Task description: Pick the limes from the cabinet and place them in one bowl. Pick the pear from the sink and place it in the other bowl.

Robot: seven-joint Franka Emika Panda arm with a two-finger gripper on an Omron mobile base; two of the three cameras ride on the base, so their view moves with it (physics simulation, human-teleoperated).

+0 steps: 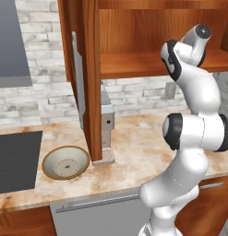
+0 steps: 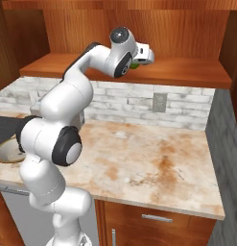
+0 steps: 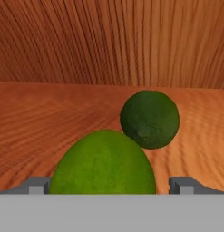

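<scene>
Gripper stands spread wide inside the cabinet, its two fingertips on either side of the nearer, brighter lime, which rests on the cabinet shelf; contact cannot be confirmed. A second, darker lime sits on the shelf just behind it, toward the back wall. The cream bowl rests on the counter below the cabinet, beside the open door.
</scene>
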